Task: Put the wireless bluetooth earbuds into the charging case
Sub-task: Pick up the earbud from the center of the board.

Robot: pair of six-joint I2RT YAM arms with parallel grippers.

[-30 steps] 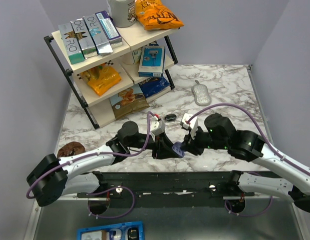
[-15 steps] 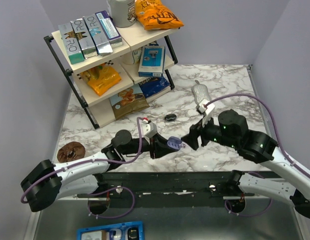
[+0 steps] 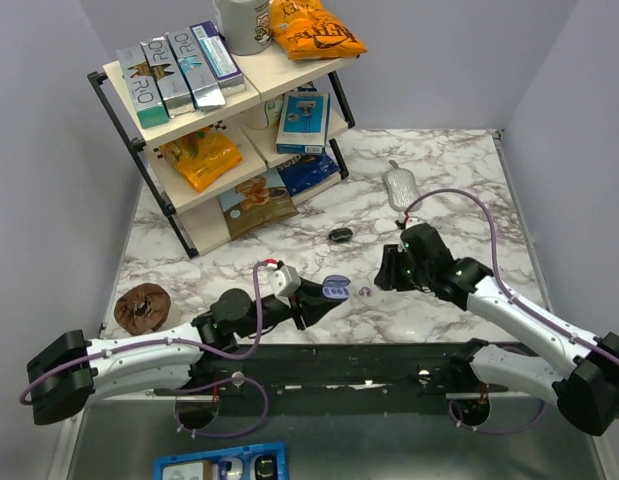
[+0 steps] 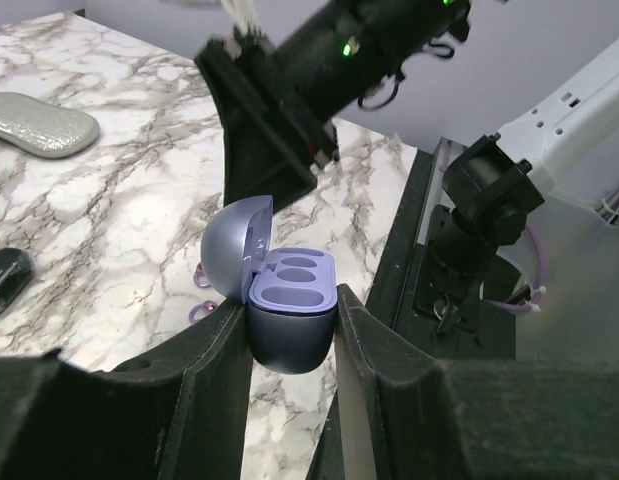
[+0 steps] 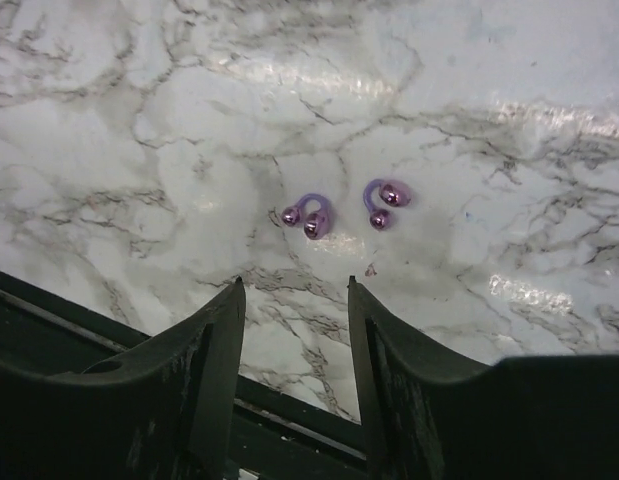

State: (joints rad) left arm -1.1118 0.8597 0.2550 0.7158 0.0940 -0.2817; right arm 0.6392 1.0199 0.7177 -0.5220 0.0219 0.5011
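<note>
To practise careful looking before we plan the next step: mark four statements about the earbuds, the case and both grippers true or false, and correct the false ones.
1. Both purple earbuds lie on the marble table, close together but apart. True.
2. The right gripper grips one of them. False: its jaws are open and empty, above them.
3. The left gripper holds the charging case, lid open. True.
4. The case already holds an earbud. False: both sockets are empty.

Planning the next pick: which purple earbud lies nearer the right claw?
The left earbud in the right wrist view: it lies just ahead of the right claw, while the other earbud sits off to the right.
</note>
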